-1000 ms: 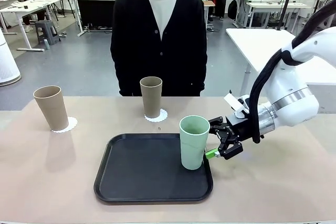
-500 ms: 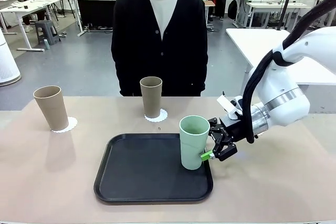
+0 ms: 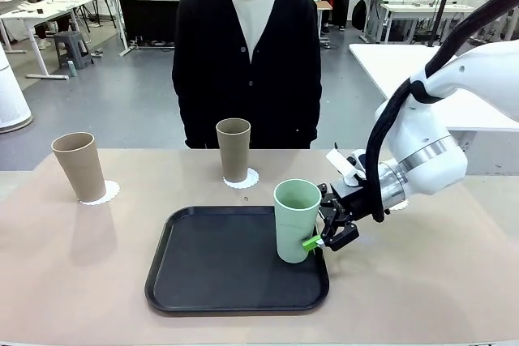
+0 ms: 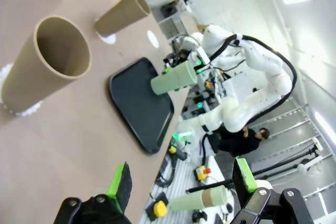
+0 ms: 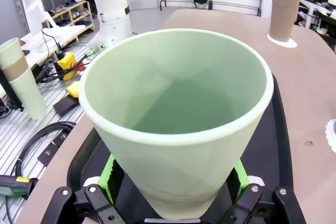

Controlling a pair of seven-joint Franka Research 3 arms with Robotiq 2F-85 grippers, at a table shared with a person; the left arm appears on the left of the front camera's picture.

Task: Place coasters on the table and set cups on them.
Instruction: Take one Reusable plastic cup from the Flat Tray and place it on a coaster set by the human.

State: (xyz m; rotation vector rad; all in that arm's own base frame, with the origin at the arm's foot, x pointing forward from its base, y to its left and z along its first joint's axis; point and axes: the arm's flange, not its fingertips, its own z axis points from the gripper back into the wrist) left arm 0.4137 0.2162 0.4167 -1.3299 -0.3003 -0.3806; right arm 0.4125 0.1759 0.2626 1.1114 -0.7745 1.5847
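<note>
A mint green cup (image 3: 295, 220) stands at the right side of the black tray (image 3: 219, 269), and my right gripper (image 3: 315, 241) is shut on its lower part. In the right wrist view the cup (image 5: 178, 124) sits between the green pads (image 5: 111, 174). Two tan cups (image 3: 79, 166) (image 3: 233, 149) stand on white coasters (image 3: 104, 194) (image 3: 243, 181) on the beige table (image 3: 73, 281). A third coaster (image 4: 153, 38) lies bare on the table beyond the tray; its lacy edge (image 5: 332, 132) shows right of the cup. My left gripper (image 4: 181, 182) is open and empty above the table.
A person in a black cardigan (image 3: 243, 54) stands at the far edge, hands out of sight. Off the table's near side stand a spare two-tone cup (image 5: 18, 77) and cables (image 5: 37, 140). Bare tabletop lies left of the tray and to its right.
My right gripper slid left up to the mint cup and shut on it; the cup shifted slightly left on the tray. The tan cups and the person stayed put.
</note>
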